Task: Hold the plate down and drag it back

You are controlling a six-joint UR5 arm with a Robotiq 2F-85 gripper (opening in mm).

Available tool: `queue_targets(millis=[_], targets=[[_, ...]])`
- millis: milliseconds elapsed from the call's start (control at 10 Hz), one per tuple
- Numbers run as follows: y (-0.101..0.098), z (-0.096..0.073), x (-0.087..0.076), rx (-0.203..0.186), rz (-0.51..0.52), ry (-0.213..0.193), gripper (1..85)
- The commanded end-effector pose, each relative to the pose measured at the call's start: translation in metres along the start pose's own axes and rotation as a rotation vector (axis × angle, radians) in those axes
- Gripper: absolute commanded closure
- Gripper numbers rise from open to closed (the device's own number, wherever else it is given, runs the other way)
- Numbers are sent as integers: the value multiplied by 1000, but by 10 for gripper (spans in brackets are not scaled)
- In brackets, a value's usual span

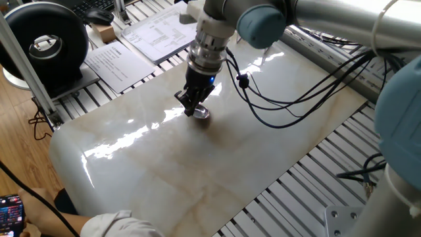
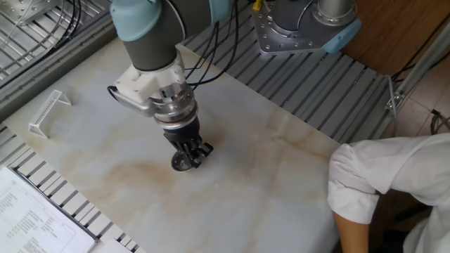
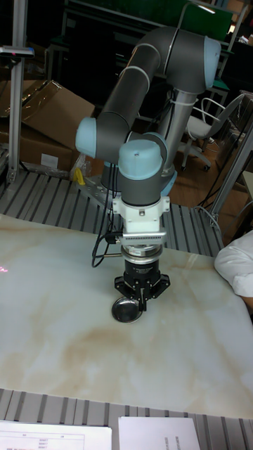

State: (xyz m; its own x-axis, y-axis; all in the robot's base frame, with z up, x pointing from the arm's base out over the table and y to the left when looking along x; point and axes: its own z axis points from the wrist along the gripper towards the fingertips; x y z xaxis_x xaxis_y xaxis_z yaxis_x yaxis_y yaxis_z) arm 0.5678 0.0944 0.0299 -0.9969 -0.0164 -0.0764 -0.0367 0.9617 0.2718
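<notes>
Looks like we're setting the plate down: the end effector (image 3: 143, 304), fingers pressed together, grips it by its rim mid-worktop (image 3: 56, 337), so letting go of it and backing away remains.

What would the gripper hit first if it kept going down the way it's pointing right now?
The gripper points down at a slight tilt, and the plate is held by its rim in the fingertips. So the plate would meet the marble tabletop beneath it first. Actual contact is hard to confirm from these views.
</notes>
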Motion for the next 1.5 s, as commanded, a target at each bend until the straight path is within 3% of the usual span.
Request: queue_targets(millis=[0,300,400,700,800,900,1000,1300,1400], targets=[[3,-2,-3,21,-20,-9,543],[9,-5,-9,13,-56,-21,423],[10,-9,-10,19,-58,-19,423],[-24,-45,8,42,-117,18,470],[-45,-62,17,60,-149,27,503],[-43,-62,17,54,-164,27,583],[-50,-63,9,83,-178,0,843],[-83,-66,10,204,-132,14,843],[-101,-69,14,220,-146,12,843]])
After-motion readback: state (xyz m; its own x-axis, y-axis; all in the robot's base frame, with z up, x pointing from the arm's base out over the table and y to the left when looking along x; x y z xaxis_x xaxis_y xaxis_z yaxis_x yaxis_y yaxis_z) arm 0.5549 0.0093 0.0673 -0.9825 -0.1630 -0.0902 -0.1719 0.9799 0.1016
